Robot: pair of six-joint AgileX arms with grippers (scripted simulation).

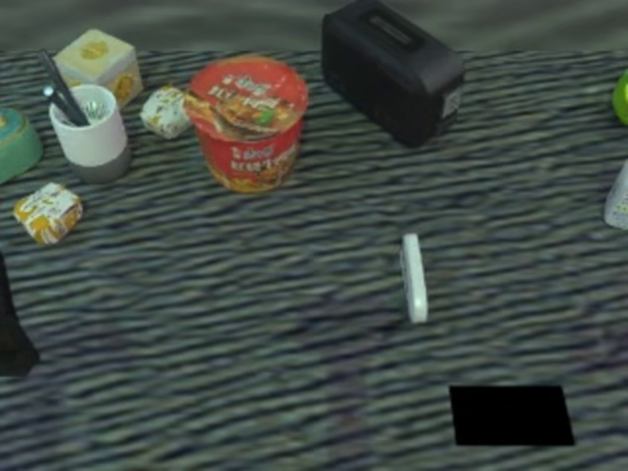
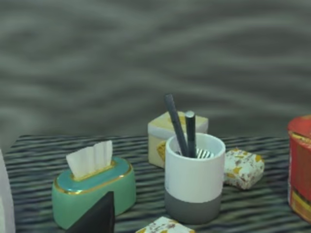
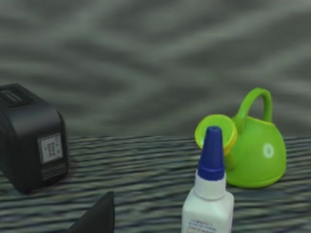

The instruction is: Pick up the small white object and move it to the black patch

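1. small white object (image 1: 414, 278): lying flat on the table (image 1: 245, 324), long axis pointing roughly toward and away from the black patch (image 1: 511, 415); just up and left of the patch, apart from it, untouched.
2. black patch: bare, nothing resting on it.
3. left gripper (image 1: 12, 334): parked far left of the patch at the table's edge; spread or pressed together, cannot tell.
4. right gripper: out of the top view; one dark finger (image 3: 95, 216) alone in its wrist view; state cannot tell.
5. risk, judged: slim rounded bar likely to roll or skid away if pinched off-centre or along its length; release too early would probably leave it short of the patch.
6. risk, judged: white bottle (image 1: 618, 196), up and right of the patch, could be clipped by a low reach from that side.
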